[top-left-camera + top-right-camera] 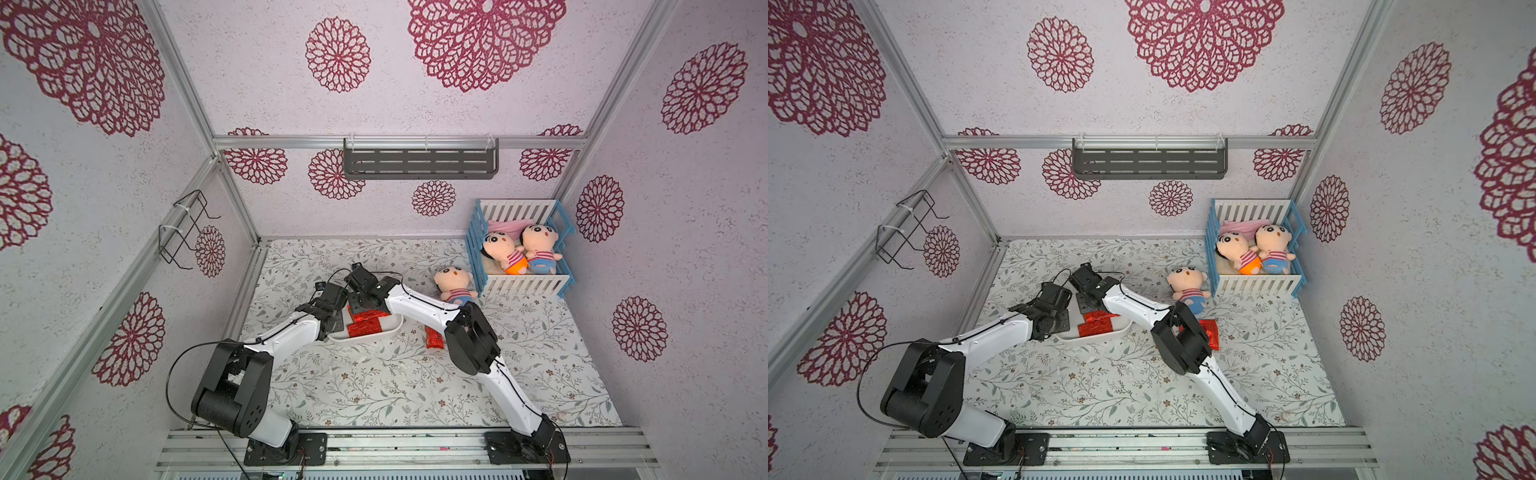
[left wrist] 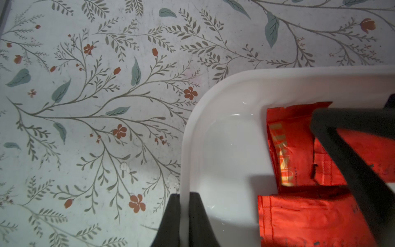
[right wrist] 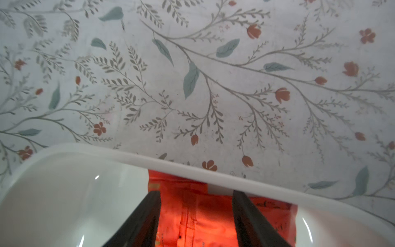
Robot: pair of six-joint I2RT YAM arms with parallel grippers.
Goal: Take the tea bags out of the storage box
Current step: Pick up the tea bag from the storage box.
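Note:
The white storage box (image 1: 368, 340) (image 1: 1090, 338) lies on the flowered table, left of the middle. Red foil tea bags (image 1: 365, 326) (image 1: 1098, 326) lie inside it, and two more tea bags lie on the table to its right, partly behind my right arm. My left gripper (image 2: 184, 195) is shut on the box's rim (image 2: 192, 119), one finger inside and one outside. My right gripper (image 3: 196, 193) is open, low inside the box, its fingers standing over a tea bag (image 3: 196, 213) near the far rim (image 3: 171, 164). Three tea bags (image 2: 290, 149) (image 2: 310, 220) show in the left wrist view.
A plush doll (image 1: 455, 284) lies on the table right of the box. Behind it, a blue-and-white crib (image 1: 519, 249) holds two more dolls. A grey shelf (image 1: 419, 164) hangs on the back wall, and a wire rack (image 1: 185, 228) on the left wall.

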